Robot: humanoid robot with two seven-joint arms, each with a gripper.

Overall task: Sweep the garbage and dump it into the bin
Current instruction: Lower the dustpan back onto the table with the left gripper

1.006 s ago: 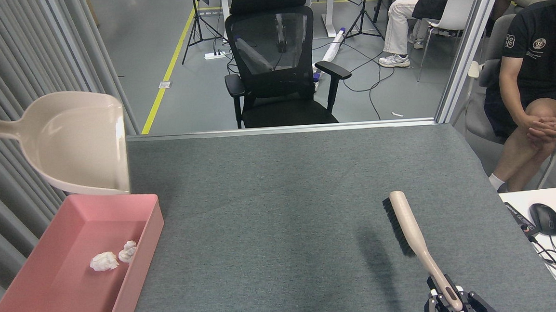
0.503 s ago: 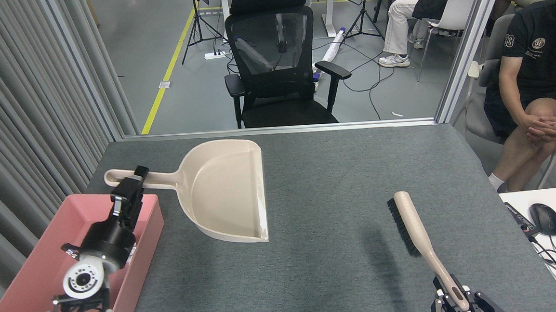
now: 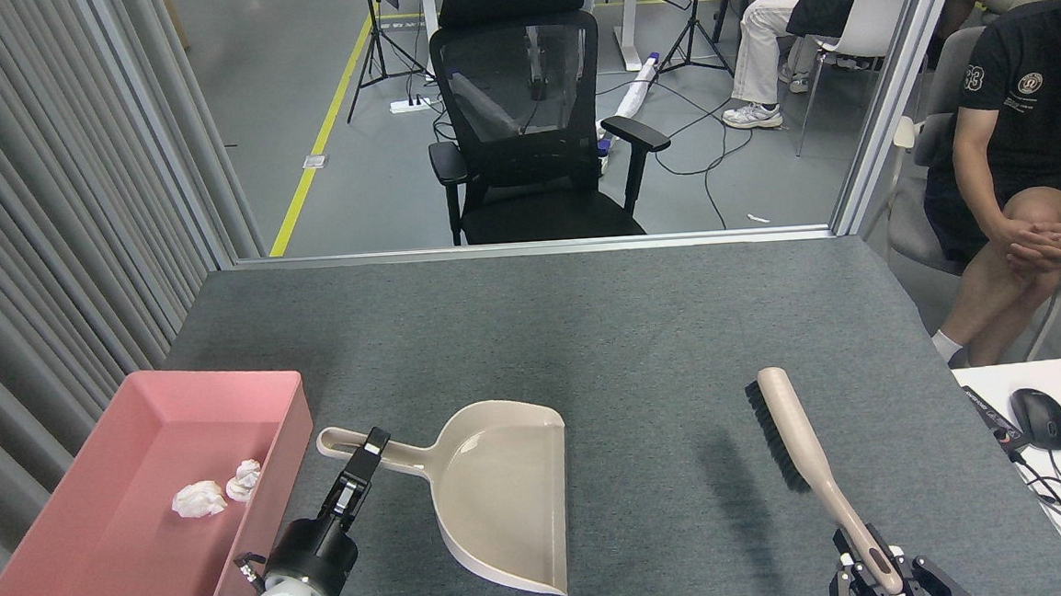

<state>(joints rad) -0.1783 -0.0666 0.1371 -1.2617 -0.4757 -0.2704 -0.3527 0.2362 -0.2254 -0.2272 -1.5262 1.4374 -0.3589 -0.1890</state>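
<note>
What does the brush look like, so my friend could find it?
Start at the grey table and look toward its right front corner. There the right gripper holds a long beige handle; that is the brush. Unlike the beige dustpan beside it, it is thin, with black bristles along one side.

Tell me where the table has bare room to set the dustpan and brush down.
Bare felt spans the far half of the table, and the strip between dustpan and brush. The left edge is crowded: pink bin holding both tissue wads, with the left tool on the dustpan's handle.
</note>
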